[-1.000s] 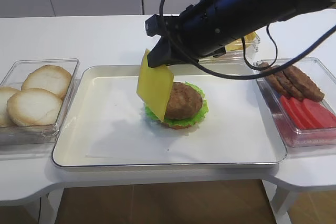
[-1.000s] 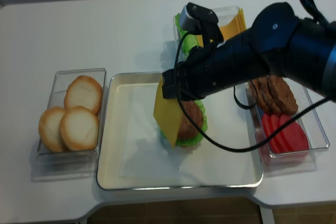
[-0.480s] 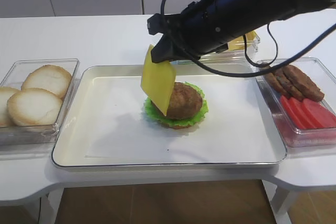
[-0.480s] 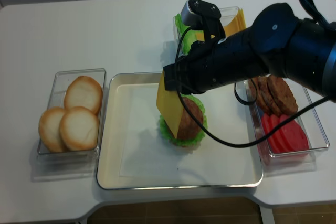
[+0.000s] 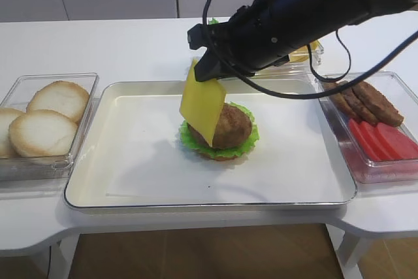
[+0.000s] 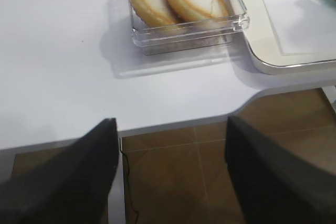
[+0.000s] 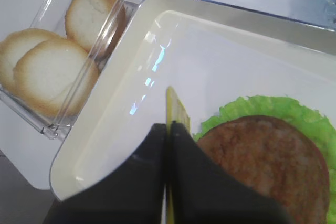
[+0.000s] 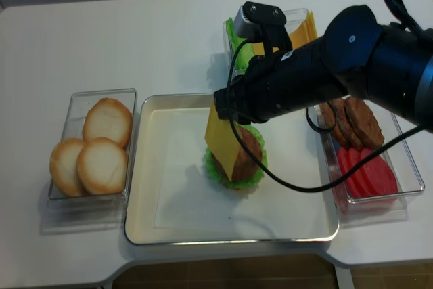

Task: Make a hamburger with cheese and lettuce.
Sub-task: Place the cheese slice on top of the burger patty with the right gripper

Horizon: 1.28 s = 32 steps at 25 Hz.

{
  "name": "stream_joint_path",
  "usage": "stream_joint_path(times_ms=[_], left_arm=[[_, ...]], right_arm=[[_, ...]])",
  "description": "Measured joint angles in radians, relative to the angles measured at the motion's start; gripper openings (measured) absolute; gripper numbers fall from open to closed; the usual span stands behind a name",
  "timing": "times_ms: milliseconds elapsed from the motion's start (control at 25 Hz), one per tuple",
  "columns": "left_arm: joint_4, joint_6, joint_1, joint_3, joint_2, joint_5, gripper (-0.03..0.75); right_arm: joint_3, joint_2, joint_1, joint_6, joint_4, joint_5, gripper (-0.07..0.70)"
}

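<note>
The hamburger (image 5: 225, 129) sits mid-tray, a brown patty (image 7: 262, 156) on frilly green lettuce (image 5: 243, 146) over a thin bun base. My right gripper (image 5: 198, 68) is shut on the top edge of the yellow cheese (image 5: 204, 106). The slice hangs nearly upright and covers the patty's left side. In the right wrist view the shut fingertips (image 7: 178, 129) pinch the cheese (image 7: 174, 106) edge-on, just left of the lettuce (image 7: 262, 106). My left gripper (image 6: 171, 121) stands open and empty over the table's front edge, near the bun box.
A cream tray (image 5: 130, 181) holds the hamburger. On the left is a clear box of pale bun halves (image 5: 42, 122). A box on the right holds dark patties (image 5: 366, 99) and red slices (image 5: 385, 140). A box of leaves and yellow slices (image 8: 301, 28) stands behind the arm.
My right gripper has carried the cheese a little to the right and down, from left of the patty to in front of its left side. The left gripper's earlier position is not shown.
</note>
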Motion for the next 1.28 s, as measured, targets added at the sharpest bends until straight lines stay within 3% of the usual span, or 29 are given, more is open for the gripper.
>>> stream_joint_path(times_ms=[480,840,1280], left_arm=[[0.0,0.0,0.0,0.0,0.0,0.0,0.467],[0.0,0.0,0.0,0.0,0.0,0.0,0.467],[0.0,0.0,0.0,0.0,0.0,0.0,0.467]], right_arm=[[0.0,0.0,0.0,0.008,0.097,0.04,0.004],[0.0,0.006,0.0,0.009,-0.02,0.023,0.004],[0.0,0.054,0.0,0.009,-0.031,-0.009,0.004]])
